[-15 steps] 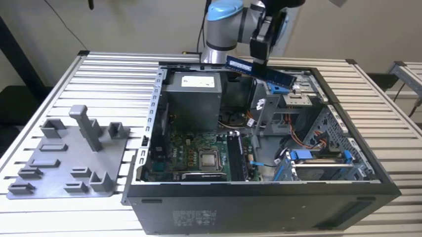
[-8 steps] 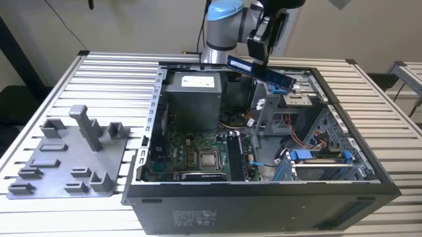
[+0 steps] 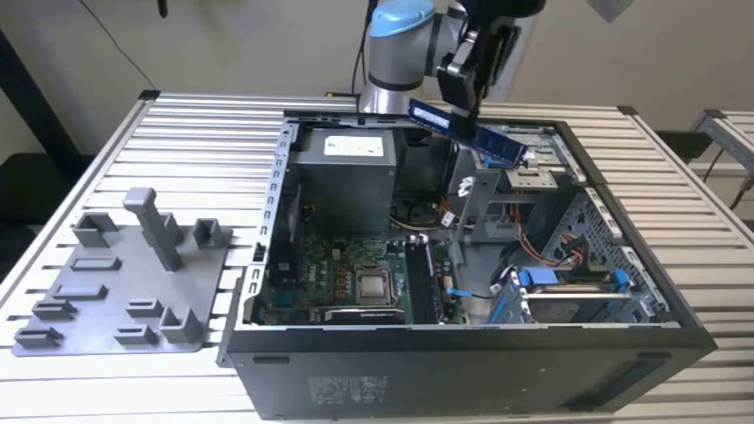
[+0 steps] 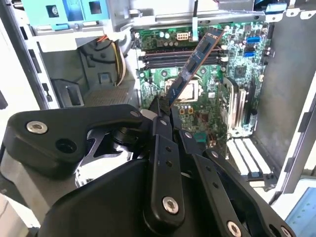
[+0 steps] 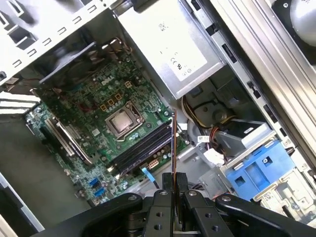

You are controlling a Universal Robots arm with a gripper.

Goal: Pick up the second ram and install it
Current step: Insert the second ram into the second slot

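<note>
An open computer case sat on the slatted worktop, holding a motherboard, a power supply and a blue drive caddy. A gray holder plate lay near the worktop's edge at the exterior view's left. Above the case, the gripper was clamped on the second ram, which was tilted and clear of the memory slots.

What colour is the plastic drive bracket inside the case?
Blue; the bracket shows best in the first wrist view.
</note>
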